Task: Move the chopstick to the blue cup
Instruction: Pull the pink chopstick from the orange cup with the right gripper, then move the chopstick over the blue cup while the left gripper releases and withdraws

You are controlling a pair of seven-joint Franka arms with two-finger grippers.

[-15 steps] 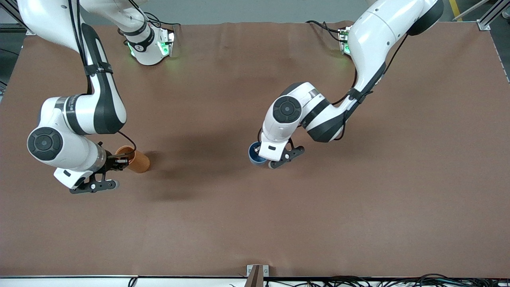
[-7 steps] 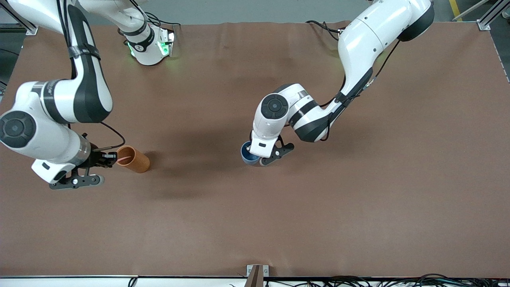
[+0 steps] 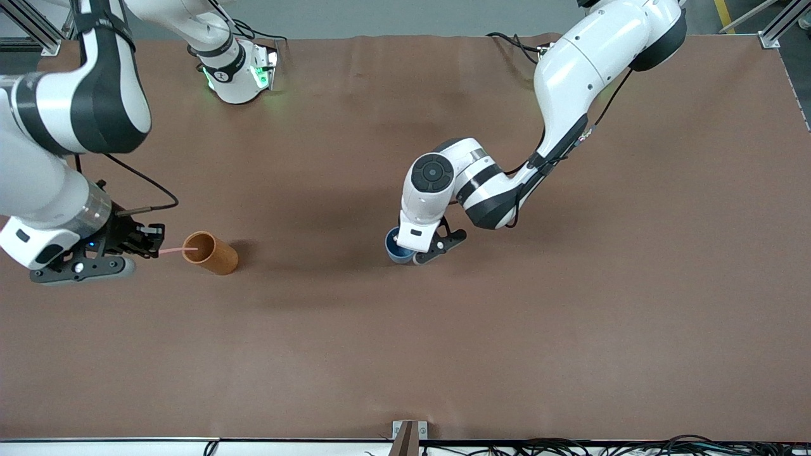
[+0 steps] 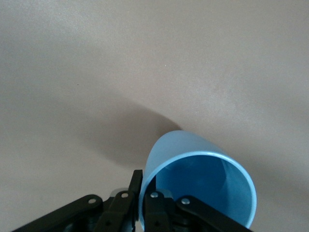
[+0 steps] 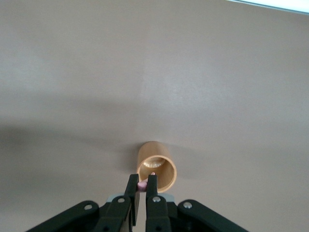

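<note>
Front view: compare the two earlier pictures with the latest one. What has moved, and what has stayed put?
The right gripper, shut on the chopstick, rose and drew it out of the orange cup toward the right arm's end of the table. The left gripper, shut on the blue cup's rim, carried it slightly toward the orange cup. The orange cup stayed where it was.

The orange-brown cup (image 3: 211, 253) is standing on the table (image 3: 570, 329) toward the right arm's end, the chopstick (image 3: 172, 251) is hanging just above its mouth in the right gripper (image 3: 154, 246) — and the blue cup (image 3: 396, 248), well apart from it, is sitting clamped by its rim in the left gripper (image 3: 410, 252).
</note>
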